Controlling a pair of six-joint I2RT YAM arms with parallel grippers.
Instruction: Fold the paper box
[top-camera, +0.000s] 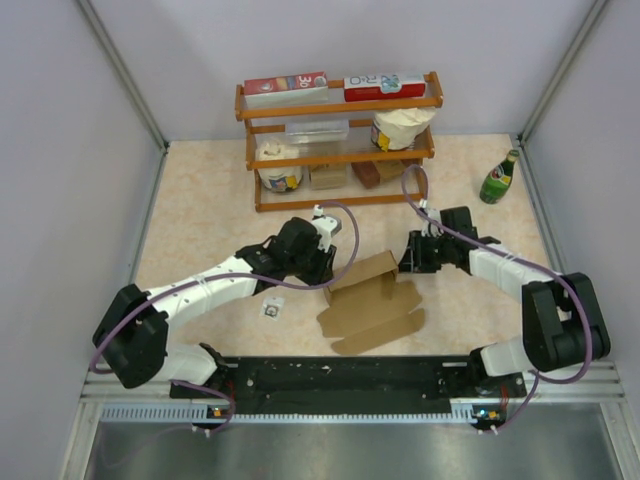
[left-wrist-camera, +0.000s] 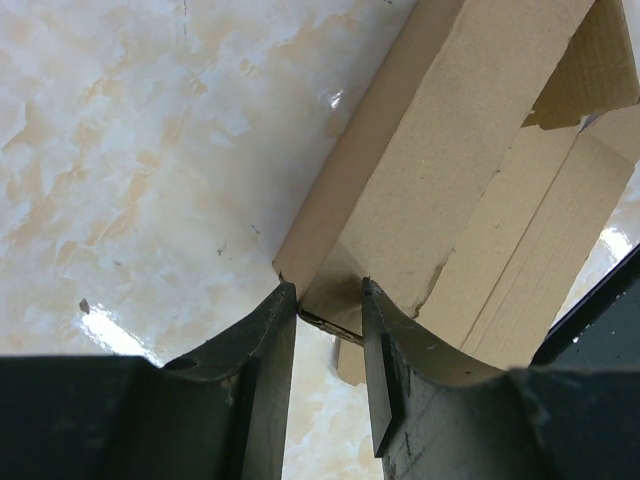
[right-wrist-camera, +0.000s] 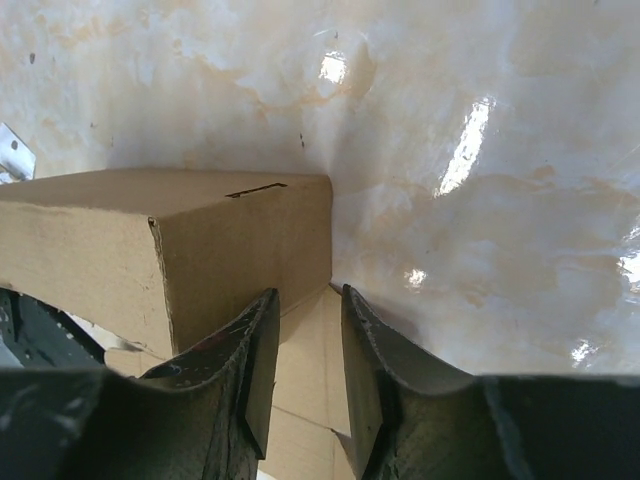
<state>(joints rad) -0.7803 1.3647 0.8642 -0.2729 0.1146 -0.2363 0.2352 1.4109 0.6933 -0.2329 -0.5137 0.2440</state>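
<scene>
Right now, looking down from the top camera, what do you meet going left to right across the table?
small white piece → left hand → paper box → right hand → green bottle

Both arms are reached inward, with the grippers brought toward each other.
The left arm is stretched low toward the right, and the left gripper is clamped in a grip (fingers kept narrowly apart). The right arm is folded back leftward, and the right gripper is angled down with its fingers parted.
</scene>
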